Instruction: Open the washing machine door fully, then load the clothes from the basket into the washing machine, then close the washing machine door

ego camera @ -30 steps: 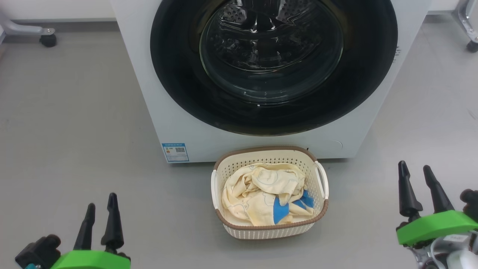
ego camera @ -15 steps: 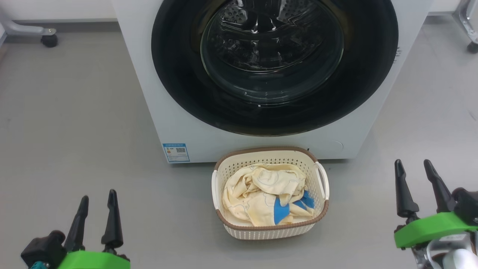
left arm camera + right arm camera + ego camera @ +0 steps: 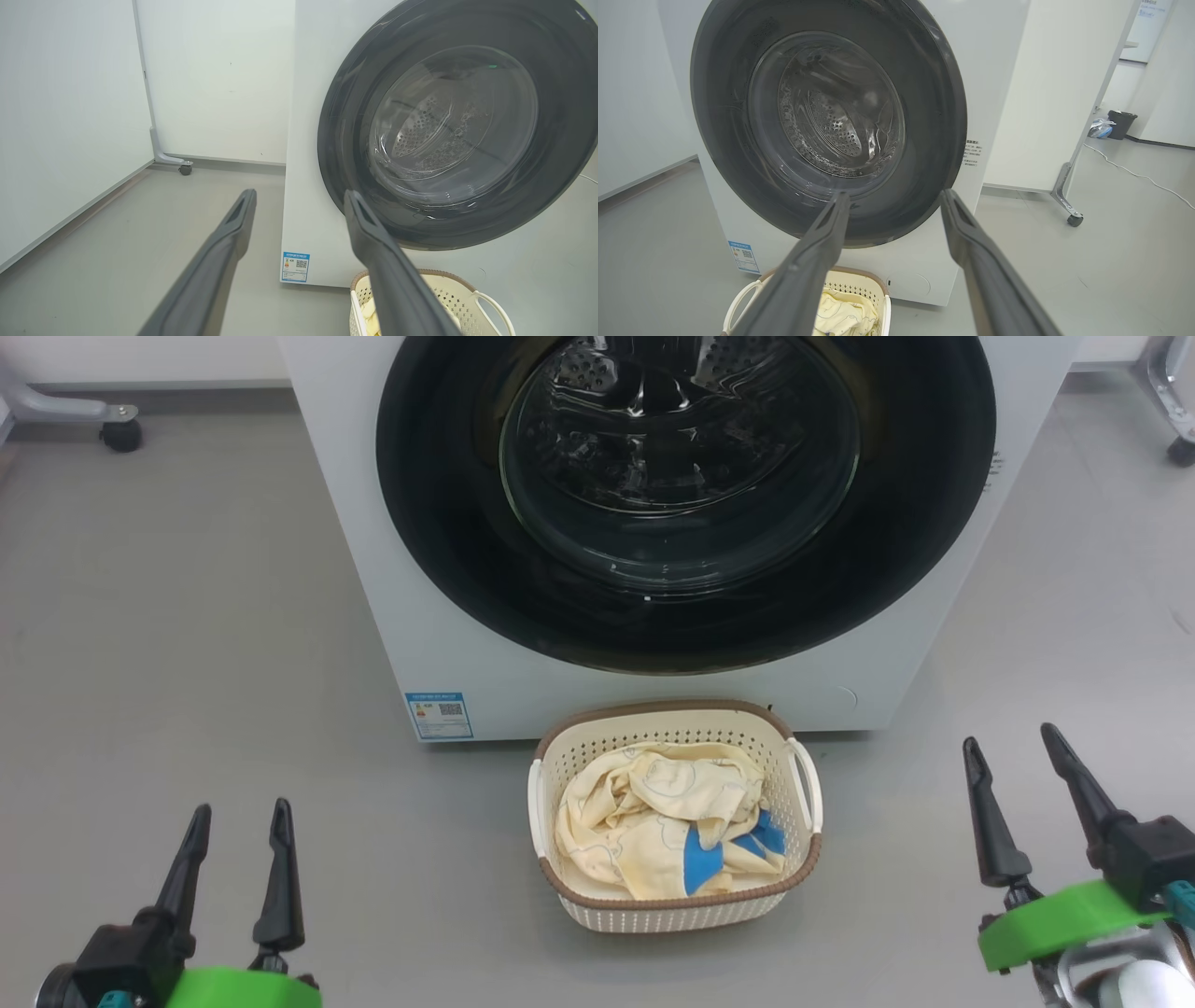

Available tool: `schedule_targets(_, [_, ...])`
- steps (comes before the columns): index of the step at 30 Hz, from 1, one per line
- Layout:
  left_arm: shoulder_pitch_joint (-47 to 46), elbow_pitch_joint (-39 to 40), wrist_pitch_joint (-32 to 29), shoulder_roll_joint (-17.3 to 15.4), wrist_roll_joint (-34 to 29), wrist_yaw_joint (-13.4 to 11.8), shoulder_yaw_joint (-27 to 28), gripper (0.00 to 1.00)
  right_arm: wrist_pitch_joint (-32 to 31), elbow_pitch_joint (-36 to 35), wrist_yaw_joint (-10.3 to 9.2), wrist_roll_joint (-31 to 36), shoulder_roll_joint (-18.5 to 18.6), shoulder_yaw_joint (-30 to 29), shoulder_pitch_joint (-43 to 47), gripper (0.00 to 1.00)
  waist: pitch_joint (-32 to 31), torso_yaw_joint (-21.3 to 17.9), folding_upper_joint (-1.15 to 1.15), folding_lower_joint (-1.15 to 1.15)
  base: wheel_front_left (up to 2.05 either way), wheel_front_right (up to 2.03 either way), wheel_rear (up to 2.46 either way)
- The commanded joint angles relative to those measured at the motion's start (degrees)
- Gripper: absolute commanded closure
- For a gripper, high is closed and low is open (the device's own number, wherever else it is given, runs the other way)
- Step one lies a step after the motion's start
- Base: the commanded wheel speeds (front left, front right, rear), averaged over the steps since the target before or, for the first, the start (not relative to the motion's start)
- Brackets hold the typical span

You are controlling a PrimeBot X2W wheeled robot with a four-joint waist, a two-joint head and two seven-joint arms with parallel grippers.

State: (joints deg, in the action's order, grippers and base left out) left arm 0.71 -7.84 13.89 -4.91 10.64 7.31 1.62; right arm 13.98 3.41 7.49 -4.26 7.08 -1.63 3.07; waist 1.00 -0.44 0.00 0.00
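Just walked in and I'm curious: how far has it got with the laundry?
Nothing looks done yet: the washing machine door is shut and the clothes lie in the basket. The left gripper and right gripper hang open and empty. Opening the door, loading and closing are all left.

A white washing machine (image 3: 420,616) carries a round door (image 3: 448,523) with a glossy black rim and a clear glass centre. Through the glass shows a shiny steel drum (image 3: 833,128) dotted with holes. At the lower left corner of the machine's front is a blue and white sticker (image 3: 439,716). Just in front of the machine, a cream basket (image 3: 672,917) is patterned with small holes and has a brown woven-look rim and white handles. It holds pale yellow clothes (image 3: 644,840) with thin line drawings and bright blue patches. The floor (image 3: 187,616) around the machine is plain grey. The left pincer (image 3: 239,805) and right pincer (image 3: 1009,733) have black fingers on bright green mounts.
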Motion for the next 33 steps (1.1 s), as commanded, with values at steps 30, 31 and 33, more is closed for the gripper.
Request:
schedule_targets(30, [-1.0, 4.5, 1.1, -0.4, -0.9, 0.2, 4.1, 0.00, 1.0, -3.1, 0.00, 2.1, 1.9, 1.0, -1.5, 0.00, 0.6, -0.1, 0.00, 0.00, 0.00, 0.00, 0.00])
schedule_targets(31, [-1.0, 4.7, 1.1, -0.4, -1.0, 0.2, 4.1, 0.00, 1.0, -3.0, 0.00, 2.1, 1.9, 1.1, -1.5, 0.00, 0.6, -0.1, 0.00, 0.00, 0.00, 0.00, 0.00])
schedule_targets(33, [-1.0, 5.0, 1.1, -0.4, -1.2, 0.2, 4.1, 0.00, 1.0, -3.0, 0.00, 2.1, 1.9, 1.1, -1.5, 0.00, 0.5, -0.1, 0.00, 0.00, 0.00, 0.00, 0.00])
